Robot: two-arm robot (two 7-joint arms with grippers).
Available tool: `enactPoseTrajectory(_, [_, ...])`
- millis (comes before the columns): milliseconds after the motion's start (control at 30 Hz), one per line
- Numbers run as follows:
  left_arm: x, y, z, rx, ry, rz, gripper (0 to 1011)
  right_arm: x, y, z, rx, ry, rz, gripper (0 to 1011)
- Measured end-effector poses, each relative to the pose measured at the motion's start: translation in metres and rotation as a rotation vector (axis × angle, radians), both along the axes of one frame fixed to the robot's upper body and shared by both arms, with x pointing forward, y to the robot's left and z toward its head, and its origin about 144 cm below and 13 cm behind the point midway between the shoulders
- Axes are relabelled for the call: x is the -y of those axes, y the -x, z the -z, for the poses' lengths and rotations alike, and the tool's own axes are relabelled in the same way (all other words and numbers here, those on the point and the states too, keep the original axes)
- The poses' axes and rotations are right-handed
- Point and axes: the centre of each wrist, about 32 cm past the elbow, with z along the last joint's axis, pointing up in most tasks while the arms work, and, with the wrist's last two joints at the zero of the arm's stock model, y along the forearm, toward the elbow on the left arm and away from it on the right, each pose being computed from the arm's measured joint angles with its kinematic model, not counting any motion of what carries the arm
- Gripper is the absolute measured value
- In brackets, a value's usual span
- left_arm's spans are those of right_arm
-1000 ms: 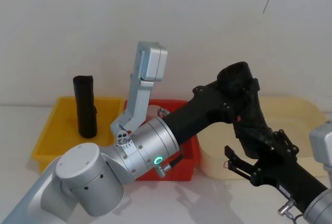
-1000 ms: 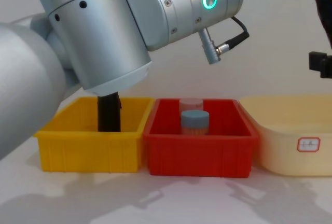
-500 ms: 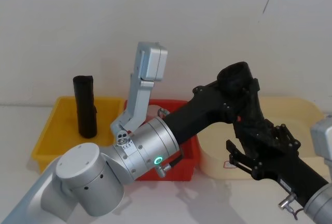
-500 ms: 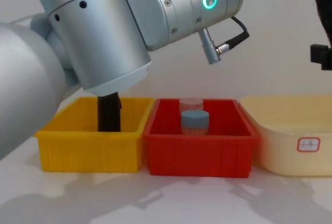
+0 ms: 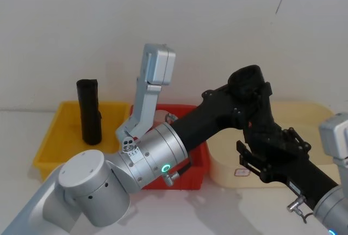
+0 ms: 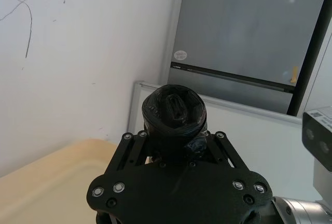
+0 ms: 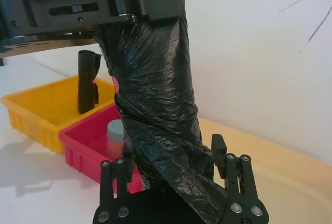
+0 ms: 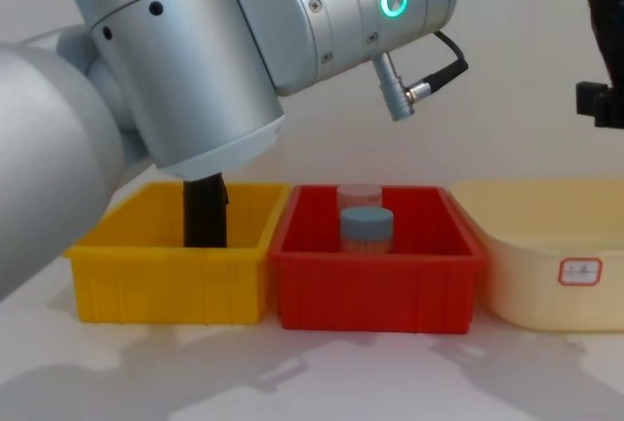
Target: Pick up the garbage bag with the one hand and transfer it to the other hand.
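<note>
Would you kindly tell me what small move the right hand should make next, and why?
Probably shut the right hand on the lower end of the garbage bag. Its open fingers straddle that end, while the left hand grips the bag's upper part above the cream bin, so the bag looks ready to be taken.

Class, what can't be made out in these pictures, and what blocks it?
- Chest view: top of the spare roll, hidden by the left arm.
- Chest view: tub label, too small to read.
- Right wrist view: whether the right gripper touches the bag; its folds cover the contact.
</note>
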Motion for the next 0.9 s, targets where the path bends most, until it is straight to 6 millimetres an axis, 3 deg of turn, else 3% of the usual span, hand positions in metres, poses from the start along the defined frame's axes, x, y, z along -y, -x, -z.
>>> enactPoseTrajectory(400, [0.0001, 0.0, 0.0, 0.0, 0.0, 0.0, 365, -0.0011, -0.004, -0.0011, -0.011, -0.01, 0.019, 603])
enactPoseTrajectory(900, [0.0001, 0.0, 0.0001, 0.0, -0.001, 0.001, 367, 0.0, -0.0069, -0.0022, -0.043, -0.025, 0.028, 603])
